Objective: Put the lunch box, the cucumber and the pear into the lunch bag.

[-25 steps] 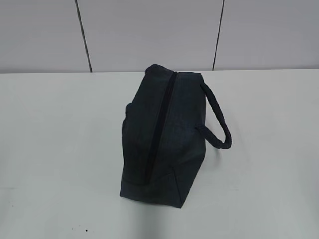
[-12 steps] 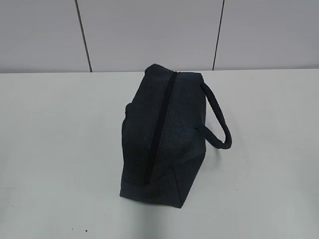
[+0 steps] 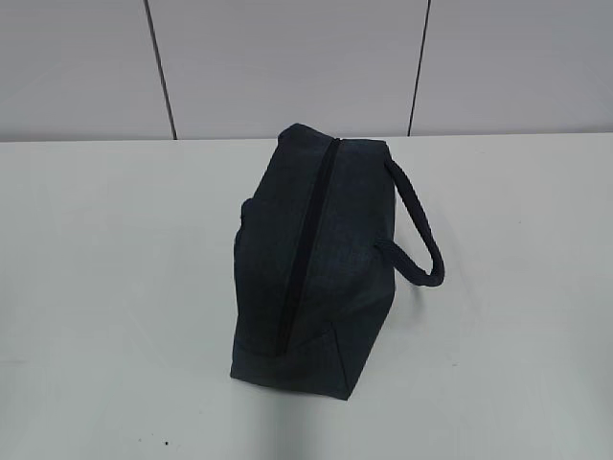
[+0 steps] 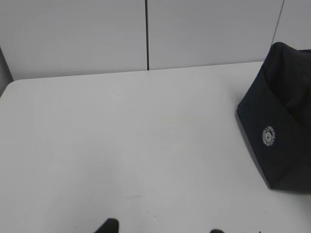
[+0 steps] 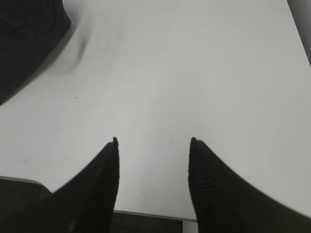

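Plain white table point(image 3: 115, 287), pale panelled wall point(image 3: 287, 67), navy lunch bag point(image 3: 306, 259) zipped

one lunch bag point(image 3: 311, 264), one table point(image 3: 115, 287), two sets of jaws, both empty

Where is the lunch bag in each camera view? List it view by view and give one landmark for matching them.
Exterior view: lunch bag stands at the centre of the white table, zipper on top, looped handle to its right.
Left wrist view: at the right edge, the side with the white round logo showing.
Right wrist view: only a dark corner at the top left.
Shared landmark: the white table under the bag.
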Tool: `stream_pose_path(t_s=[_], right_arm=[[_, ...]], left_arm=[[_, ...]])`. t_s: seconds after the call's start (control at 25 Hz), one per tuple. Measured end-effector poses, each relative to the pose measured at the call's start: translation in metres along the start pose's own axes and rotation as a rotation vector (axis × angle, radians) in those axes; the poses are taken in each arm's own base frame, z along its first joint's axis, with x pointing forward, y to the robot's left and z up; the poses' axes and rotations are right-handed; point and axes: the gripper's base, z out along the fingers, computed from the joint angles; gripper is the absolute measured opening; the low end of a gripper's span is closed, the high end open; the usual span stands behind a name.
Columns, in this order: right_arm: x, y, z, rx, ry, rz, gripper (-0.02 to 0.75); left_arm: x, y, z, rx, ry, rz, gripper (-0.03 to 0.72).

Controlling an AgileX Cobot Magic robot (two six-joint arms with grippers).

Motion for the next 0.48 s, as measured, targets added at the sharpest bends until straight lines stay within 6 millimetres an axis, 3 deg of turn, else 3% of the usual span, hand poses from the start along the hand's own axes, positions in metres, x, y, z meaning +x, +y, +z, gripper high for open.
stream_pose_path(t_s=[0.48], right_arm=[[-0.0002, 0.0004, -0.0001, 0.029, 0.001, 0.018, 0.367]], left_arm=[[-0.0002, -0.0024, 0.0000, -0.174, 0.012, -0.091, 0.294]])
